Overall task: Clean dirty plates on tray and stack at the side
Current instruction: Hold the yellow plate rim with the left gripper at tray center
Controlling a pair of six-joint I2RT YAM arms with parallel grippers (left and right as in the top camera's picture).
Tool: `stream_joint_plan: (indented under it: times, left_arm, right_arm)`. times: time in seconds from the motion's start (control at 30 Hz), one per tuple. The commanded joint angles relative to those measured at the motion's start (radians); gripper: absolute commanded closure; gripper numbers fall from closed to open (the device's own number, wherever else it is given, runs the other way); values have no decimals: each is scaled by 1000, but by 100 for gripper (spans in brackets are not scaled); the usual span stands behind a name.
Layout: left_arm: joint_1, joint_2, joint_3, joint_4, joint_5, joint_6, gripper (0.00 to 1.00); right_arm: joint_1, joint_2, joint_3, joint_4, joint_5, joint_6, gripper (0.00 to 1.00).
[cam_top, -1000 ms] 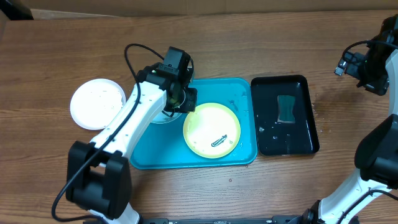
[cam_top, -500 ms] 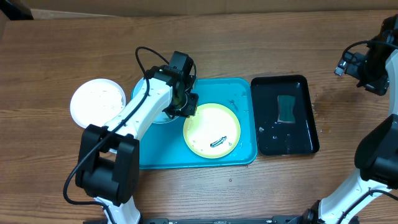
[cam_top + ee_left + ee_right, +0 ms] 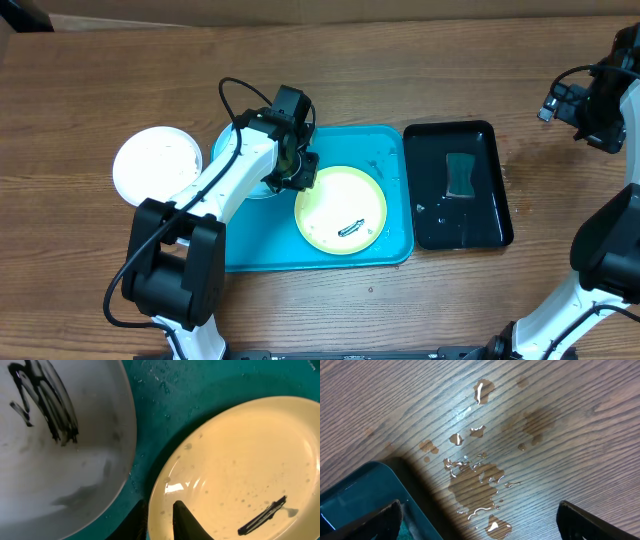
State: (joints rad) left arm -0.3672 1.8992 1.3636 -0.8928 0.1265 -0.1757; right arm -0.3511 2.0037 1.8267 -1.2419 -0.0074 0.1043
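Plates: three, two of them dirty. The wooden table (image 3: pixel 90 80) carries the turquoise tray (image 3: pixel 385 150), with a black tray (image 3: pixel 480 140) just beside its right end. Off to the left, on bare wood, sits the white plate (image 3: pixel 155 165); it looks clean, so I take it as the stack's start. In the turquoise tray lie the light blue plate (image 3: pixel 60 470), scribbled black, and the yellow-green plate (image 3: pixel 335 200) with one dark smear (image 3: pixel 262 515). The sponge (image 3: pixel 461 176) lies in the black tray. My left pincer (image 3: pixel 159 506) straddles the yellow-green rim, jaws close; biting or not, cannot tell. My right pincer (image 3: pixel 479 515) hangs spread wide over puddles (image 3: pixel 475 477). Step, I judge: securing the yellow-green plate for scrubbing. Next calls for a firm rim hold, then the right fetching the sponge
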Motion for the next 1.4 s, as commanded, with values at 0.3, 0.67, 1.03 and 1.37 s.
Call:
stream_joint_plan:
  times: [0.3, 0.67, 1.03, 1.37]
  left_arm:
    - [-27, 10, -16, 11, -3, 11, 81]
    - [-53, 10, -17, 31, -54, 3, 80]
    - [-53, 10, -20, 30, -56, -12, 78]
    - [-53, 11, -22, 31, -56, -12, 80]
  right_arm:
    - [2, -15, 5, 6, 6, 4, 0]
    - [2, -15, 5, 6, 6, 4, 0]
    - [2, -15, 5, 6, 6, 4, 0]
    - [2, -15, 5, 6, 6, 4, 0]
